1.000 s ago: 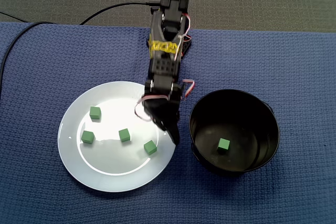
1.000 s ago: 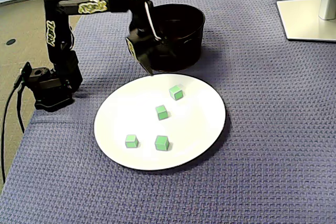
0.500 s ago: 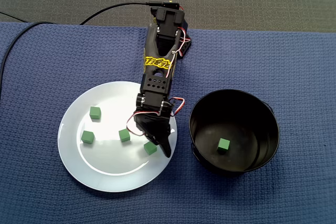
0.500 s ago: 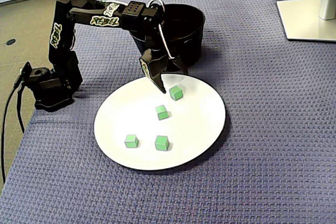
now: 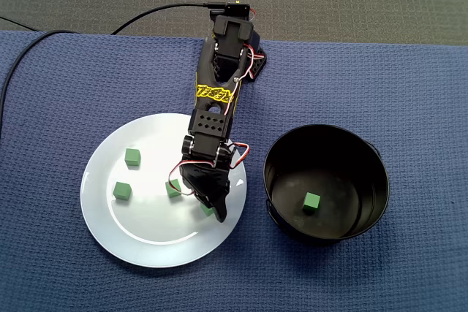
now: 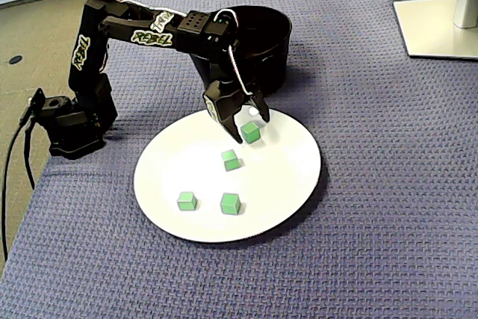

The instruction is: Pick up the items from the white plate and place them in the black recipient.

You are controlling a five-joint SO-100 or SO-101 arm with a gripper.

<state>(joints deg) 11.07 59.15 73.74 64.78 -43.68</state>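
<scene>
A white plate (image 5: 146, 233) (image 6: 278, 178) lies on the blue cloth and holds several green cubes. Three lie apart from the arm (image 5: 131, 156) (image 5: 122, 190) (image 5: 173, 188), also seen from the side (image 6: 231, 159) (image 6: 187, 200) (image 6: 230, 203). My gripper (image 5: 215, 210) (image 6: 243, 125) is open and lowered over the plate's edge nearest the bowl, its fingers on either side of another green cube (image 6: 252, 132) (image 5: 206, 209), which the top-down fixed view mostly hides. The black bowl (image 5: 344, 150) (image 6: 270, 65) stands beside the plate with one green cube (image 5: 311, 201) inside.
The arm's base (image 6: 71, 121) sits at the cloth's edge with a cable (image 5: 146, 14) trailing off. A white monitor foot (image 6: 437, 28) stands at the far right corner. The black bowl is close behind the gripper.
The arm has swung from the gap beside the bowl onto the plate and come down. Its jaws have spread around the cube nearest the bowl.
</scene>
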